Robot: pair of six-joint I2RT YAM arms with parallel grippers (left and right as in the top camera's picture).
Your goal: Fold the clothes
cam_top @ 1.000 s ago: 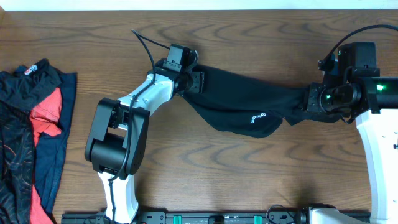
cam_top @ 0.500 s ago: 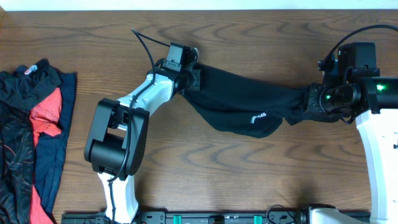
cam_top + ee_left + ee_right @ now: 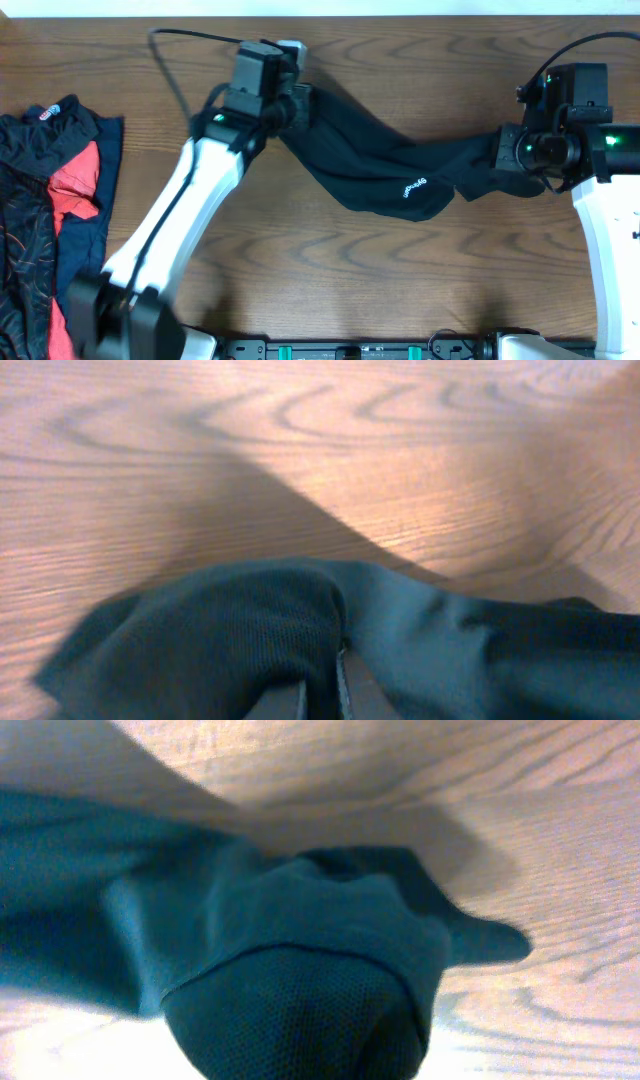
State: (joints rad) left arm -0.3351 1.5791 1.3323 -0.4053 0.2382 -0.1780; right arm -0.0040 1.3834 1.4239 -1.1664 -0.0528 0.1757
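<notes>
Black garment strung between two pincers, folding not yet begun

The left pincer (image 3: 296, 106) is clamped on one end of the black garment (image 3: 385, 165) and the right pincer (image 3: 498, 168) is clamped on the other. The cloth hangs between them as a twisted, bunched band, its middle sagging toward the surface (image 3: 350, 285) with a small white logo showing. No flat panel and no fold is visible, so I judge that spreading comes first. Well off to the left pincer's outer side, a pile of other clothes (image 3: 50, 200), black-patterned, red and navy, lies unfolded.
</notes>
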